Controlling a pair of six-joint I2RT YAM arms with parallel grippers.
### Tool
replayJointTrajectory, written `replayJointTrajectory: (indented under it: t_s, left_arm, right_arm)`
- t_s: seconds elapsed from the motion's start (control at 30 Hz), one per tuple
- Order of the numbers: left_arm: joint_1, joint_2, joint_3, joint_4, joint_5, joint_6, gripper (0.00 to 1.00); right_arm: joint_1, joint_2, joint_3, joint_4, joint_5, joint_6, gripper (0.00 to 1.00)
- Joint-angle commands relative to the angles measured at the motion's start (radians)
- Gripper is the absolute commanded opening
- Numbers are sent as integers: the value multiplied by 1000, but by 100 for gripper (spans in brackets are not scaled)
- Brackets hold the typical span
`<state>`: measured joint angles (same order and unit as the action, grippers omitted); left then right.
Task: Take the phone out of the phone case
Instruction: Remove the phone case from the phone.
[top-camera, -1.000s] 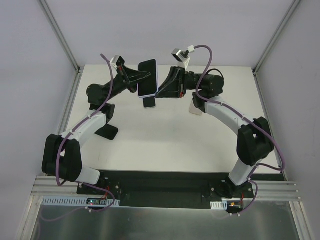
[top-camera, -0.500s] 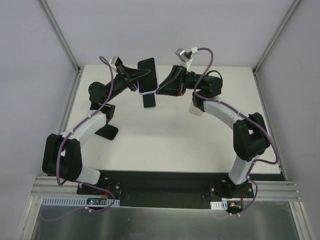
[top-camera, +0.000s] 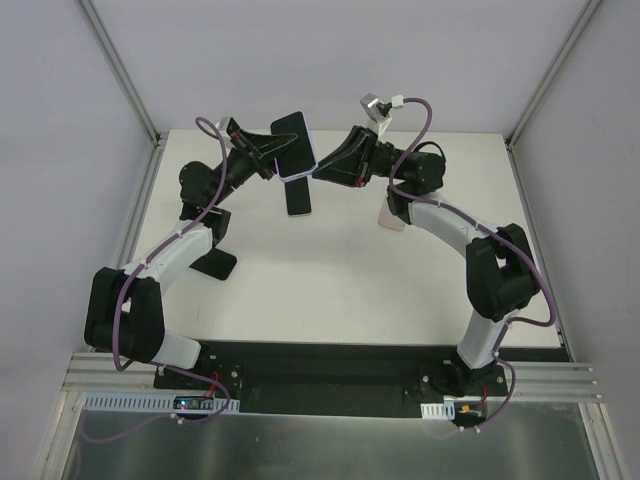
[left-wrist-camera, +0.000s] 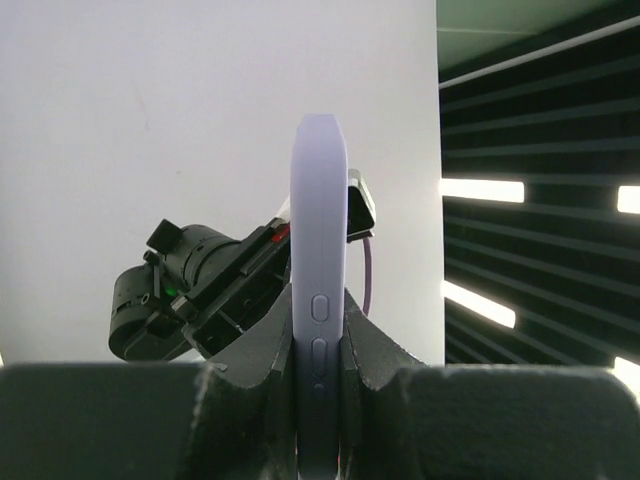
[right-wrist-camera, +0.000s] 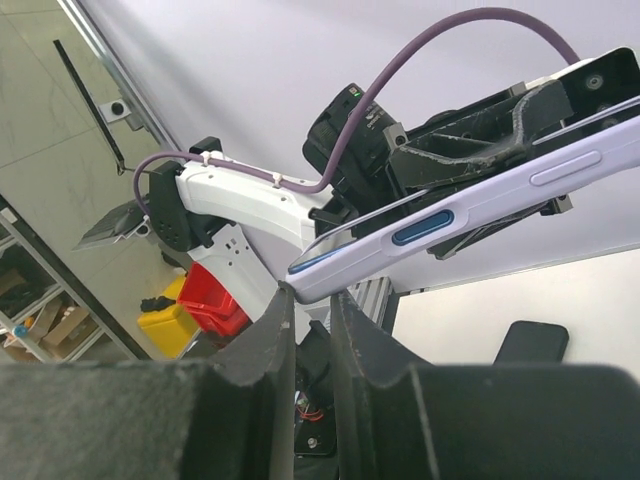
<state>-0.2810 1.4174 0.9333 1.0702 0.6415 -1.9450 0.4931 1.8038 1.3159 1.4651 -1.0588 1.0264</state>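
Left gripper (left-wrist-camera: 318, 350): you are clamping the case (left-wrist-camera: 318, 220) across its thickness. One finger is pressing each face along a long side, and the side buttons are showing just above the fingertips.
Right gripper (right-wrist-camera: 308, 300): its jaws are standing almost together, with a corner of the case sitting right at the tips. It is looking like a nip on that corner, but you are not getting a view of whether the fingers are catching the case lip alone or the phone too.
Phone (top-camera: 295, 140): it is sitting in the case, screen facing the overhead camera. You are holding both in the air over the far middle of the table (top-camera: 350, 270), between the two arms.
Long axis: it is running away from the arm bases, with the near end turning slightly to your right.
Which arm is where: the left one is coming in from the left long side and the right one is meeting the near right corner. Both are touching the case.
What the next move is turning on: the left grip is serving as the anchor while the right tips are working the corner, so any peel is likely starting there, along the long axis.
Dark flat slab (top-camera: 299, 200): it is lying on the table under the phone, and you cannot tell what it is.
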Motion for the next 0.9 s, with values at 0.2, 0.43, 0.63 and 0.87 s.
replayJointTrajectory:
  t_s: [0.2,0.43,0.63,0.87]
  left_arm:
    - [-86,-94,22,511,384,-237,0]
    - [-44,-86,-22,455,432,-148,0]
    - [-38,-104,-34,335,472,9,0]
    - [-37,-115,-86,156,451,234,0]
  right_arm:
    - [-65,4,-176,-370,315,-98,8]
    - [-64,-230,-392,-541,439,-141,45]
    - [-35,-435,-542,-678,540,-138,97]
    - [58,-673,-684,-782,743,-185,75]
